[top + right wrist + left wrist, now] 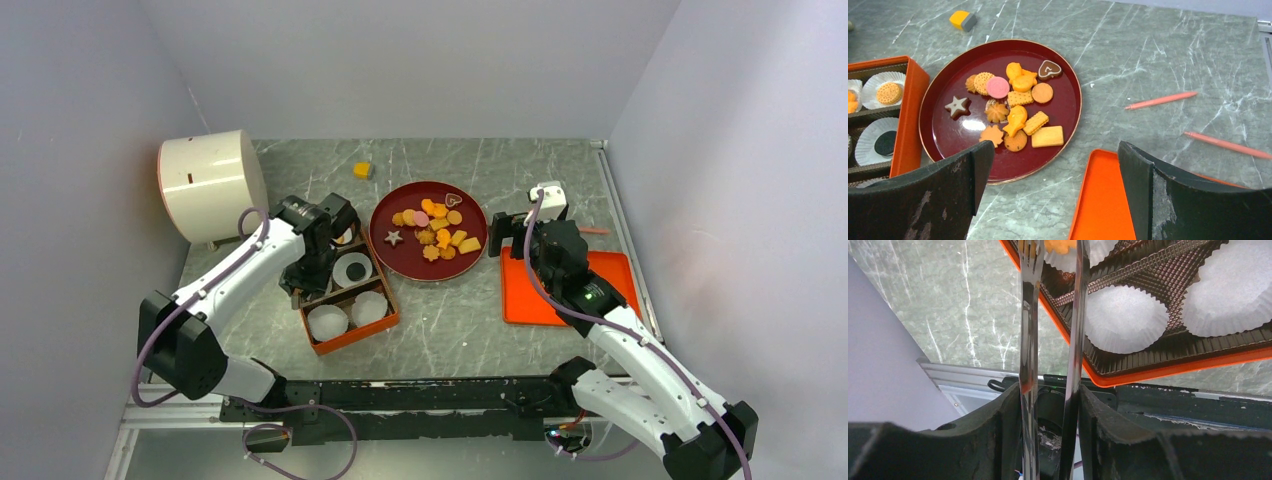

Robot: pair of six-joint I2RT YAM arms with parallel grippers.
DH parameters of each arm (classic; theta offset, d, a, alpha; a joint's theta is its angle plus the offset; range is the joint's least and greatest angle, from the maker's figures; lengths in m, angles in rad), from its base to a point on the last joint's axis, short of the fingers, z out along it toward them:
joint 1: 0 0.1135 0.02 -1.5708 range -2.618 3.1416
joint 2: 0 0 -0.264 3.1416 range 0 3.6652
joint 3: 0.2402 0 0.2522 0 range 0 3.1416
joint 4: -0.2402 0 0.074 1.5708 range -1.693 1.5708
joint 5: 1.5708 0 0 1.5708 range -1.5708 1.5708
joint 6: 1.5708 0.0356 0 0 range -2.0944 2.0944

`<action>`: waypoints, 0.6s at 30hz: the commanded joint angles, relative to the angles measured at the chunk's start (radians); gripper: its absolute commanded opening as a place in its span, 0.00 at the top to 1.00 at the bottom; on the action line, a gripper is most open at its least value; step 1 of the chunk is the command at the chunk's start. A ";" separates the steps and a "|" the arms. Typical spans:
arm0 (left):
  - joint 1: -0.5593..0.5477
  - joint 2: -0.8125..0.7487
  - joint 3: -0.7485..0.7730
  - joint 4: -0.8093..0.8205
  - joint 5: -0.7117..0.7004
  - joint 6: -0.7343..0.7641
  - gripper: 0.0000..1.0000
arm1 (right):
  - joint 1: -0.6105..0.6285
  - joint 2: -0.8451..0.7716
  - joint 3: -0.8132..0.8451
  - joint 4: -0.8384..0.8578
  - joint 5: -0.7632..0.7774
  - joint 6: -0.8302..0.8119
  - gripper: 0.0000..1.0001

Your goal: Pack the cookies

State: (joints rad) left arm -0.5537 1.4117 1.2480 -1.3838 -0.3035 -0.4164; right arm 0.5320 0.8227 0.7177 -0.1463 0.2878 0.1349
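Note:
Several cookies (pixel 437 228) lie on a dark red plate (pixel 383 250), mostly orange and yellow, with a pink round (pixel 997 87) and a white star (pixel 957 106) among them. The orange box (pixel 357 343) has paper cups in its compartments. One cup holds a round biscuit (pixel 888 93) and another a dark round (pixel 885 143). My left gripper (pixel 1050 390) holds metal tongs (pixel 1029 315). The tong tips stand slightly apart over the box's far compartment, with an orange cookie (pixel 1060 245) at them. My right gripper (pixel 1055 155) is open and holds nothing, hovering between the plate and the orange lid (pixel 1098 200).
A yellow block (pixel 362 170) lies alone behind the plate. A white cylindrical container (pixel 208 185) lies at the back left. Two pink sticks (pixel 1161 100) (pixel 1228 145) rest on the table right of the plate. Two unfilled paper cups (pixel 1124 317) (pixel 1233 287) sit in the box's near compartments.

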 commanded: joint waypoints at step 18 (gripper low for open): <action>0.003 0.001 0.223 -0.023 0.002 0.023 0.53 | -0.003 -0.003 0.023 0.063 0.000 0.002 0.00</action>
State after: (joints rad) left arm -0.5529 1.4185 1.4029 -1.3960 -0.3069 -0.4084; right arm 0.5320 0.8238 0.7181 -0.1299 0.2863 0.1349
